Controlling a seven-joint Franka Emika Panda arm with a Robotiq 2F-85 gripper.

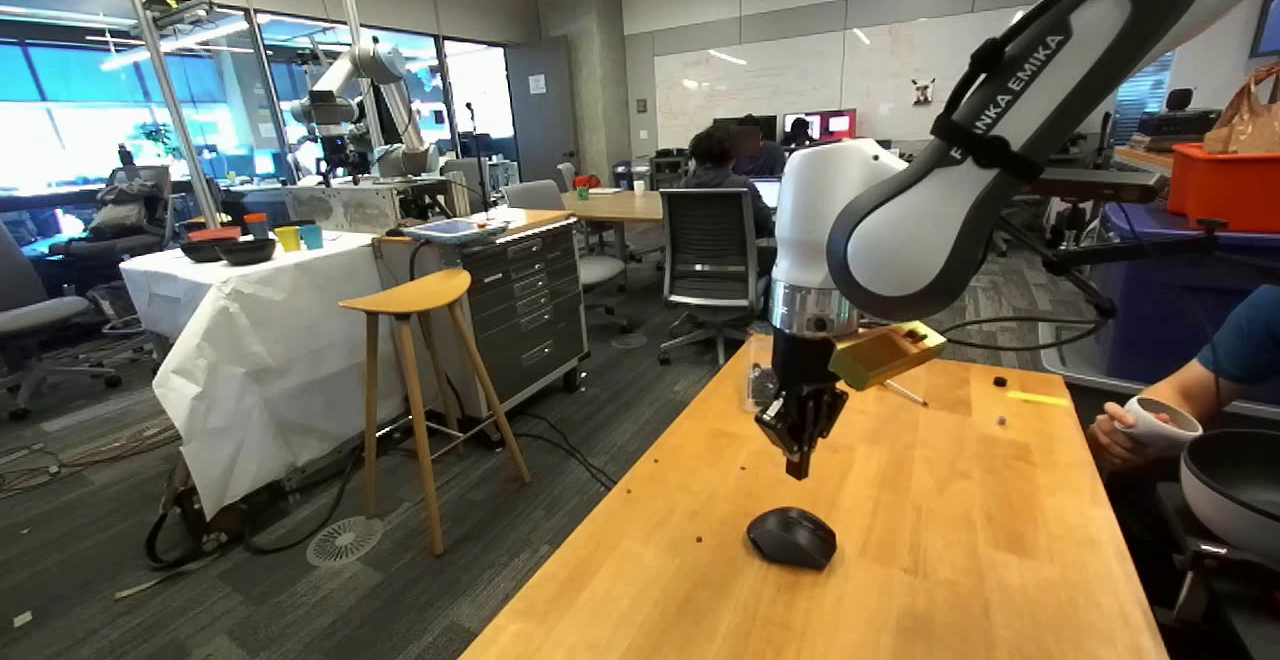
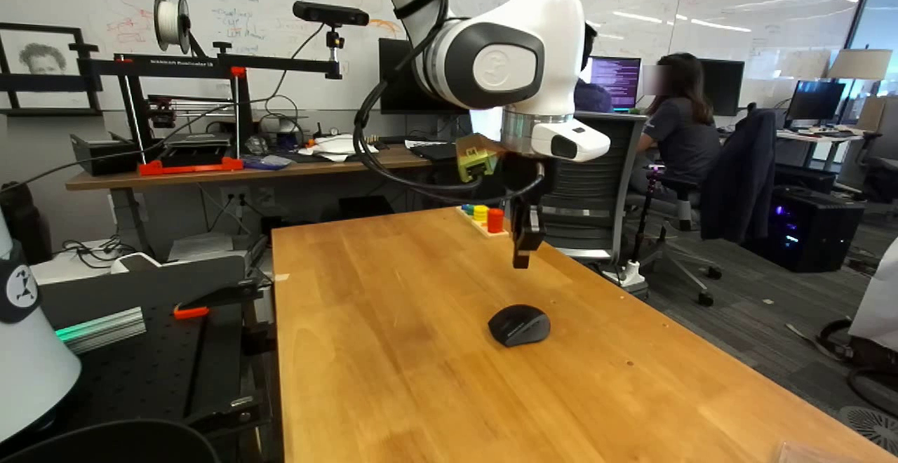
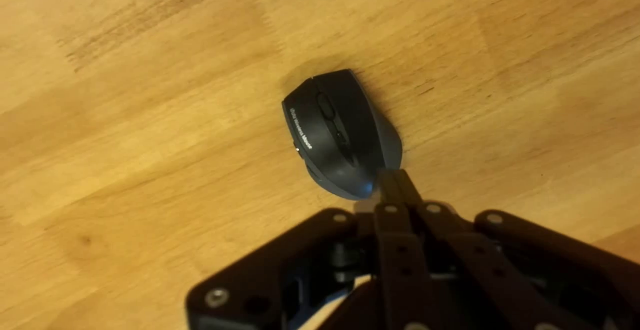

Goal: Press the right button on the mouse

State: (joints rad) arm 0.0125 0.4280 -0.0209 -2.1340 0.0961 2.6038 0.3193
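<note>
"One black mouse (image 3: pixel 360 135) on the counter (image 3: pixel 150 120), front pointing away from the end effector (image 3: pixel 398 182). Is anything pinched?"

"No. It's pressed together on nothing, and in both exterior views it hangs above the counter, clear of the mouse. In the wrist view it overlaps the rear edge."

"So where does the push go?"

"Onto the right button (image 3: pixel 346 92), the smooth dark part beside the wheel (image 3: pixel 326 105), well forward of where the end effector points now."

"Will it stay put?"

"I doubt it, if pushed at a slant. I'd expect a light, stiff, slippery shell that skates. Come straight down, gently; the button should give only slightly, and too much force might crack it. No grip needed, but if it must be moved, I'd pinch its two sides."
</note>
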